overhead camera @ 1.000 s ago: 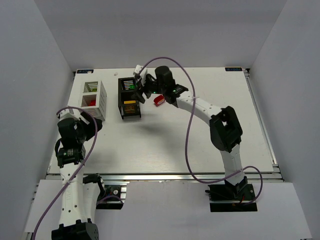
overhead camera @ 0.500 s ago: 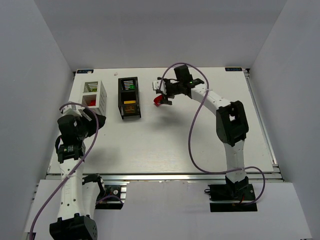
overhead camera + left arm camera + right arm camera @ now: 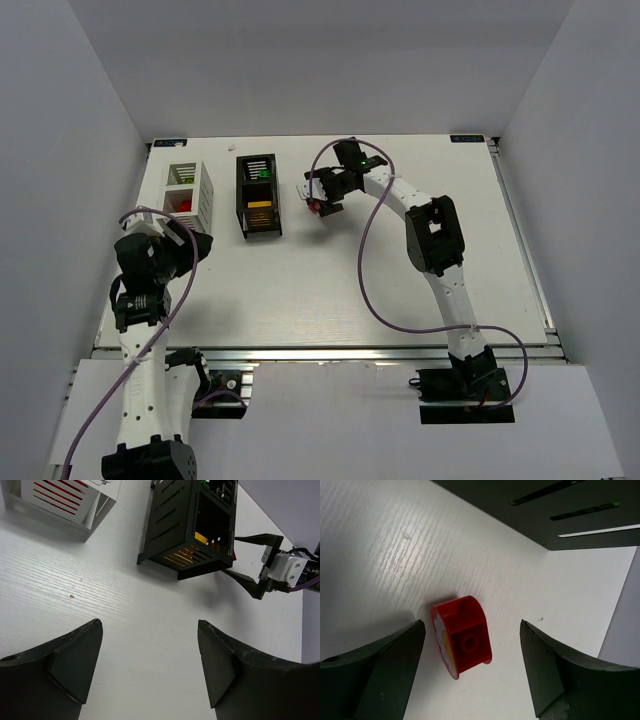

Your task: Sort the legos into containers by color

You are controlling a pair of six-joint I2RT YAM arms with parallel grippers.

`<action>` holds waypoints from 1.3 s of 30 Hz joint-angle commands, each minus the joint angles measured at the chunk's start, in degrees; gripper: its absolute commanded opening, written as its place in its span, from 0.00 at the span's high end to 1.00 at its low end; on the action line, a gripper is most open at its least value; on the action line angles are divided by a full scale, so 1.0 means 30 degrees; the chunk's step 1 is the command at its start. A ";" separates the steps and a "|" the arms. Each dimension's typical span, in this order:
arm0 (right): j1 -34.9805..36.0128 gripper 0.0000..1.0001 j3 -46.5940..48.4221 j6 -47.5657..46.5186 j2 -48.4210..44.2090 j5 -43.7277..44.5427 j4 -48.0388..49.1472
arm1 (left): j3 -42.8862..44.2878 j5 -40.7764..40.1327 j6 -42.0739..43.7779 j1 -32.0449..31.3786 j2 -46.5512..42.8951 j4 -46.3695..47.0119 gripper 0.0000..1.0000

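One glossy red brick (image 3: 462, 635), rounded, hollow-backed, on grained white counter (image 3: 380, 555) beside slatted black bin (image 3: 545, 510); right tool (image 3: 471, 624) spread, straddling it.

The left container (image 3: 190, 226) and right container (image 3: 242, 190) stand side by side on the counter's (image 3: 330, 290) far left, and one brick (image 3: 462, 635) lies right of them, between the right gripper's (image 3: 471, 627) fingers (image 3: 380, 675).

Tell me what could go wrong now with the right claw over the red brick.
The red brick lies askew under the open right claw, so closing may twist it away. The black bin stands close by; the claw might knock it. Red shows in the white bin beyond it, so the carry could clip the black bin.
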 commanded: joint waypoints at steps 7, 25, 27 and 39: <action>-0.0097 0.22 0.0821 -0.1622 0.0577 0.1200 -0.1274 | -0.0311 0.0266 0.0066 0.0093 0.0049 0.0196 0.14; -0.0450 0.99 -0.2952 0.3729 -0.4688 -0.1900 -0.2445 | -0.2565 0.8233 -0.5907 0.0064 0.0782 0.7722 0.07; -0.0391 1.00 -0.4124 0.7317 -0.6767 -0.4241 -0.2622 | -0.2858 0.8790 -0.6610 0.0034 0.0754 0.8977 0.07; 0.3823 1.00 -1.1656 1.9822 -1.4069 -0.6567 0.6252 | -0.0665 0.9526 -0.9278 -0.2947 0.2157 0.8226 0.03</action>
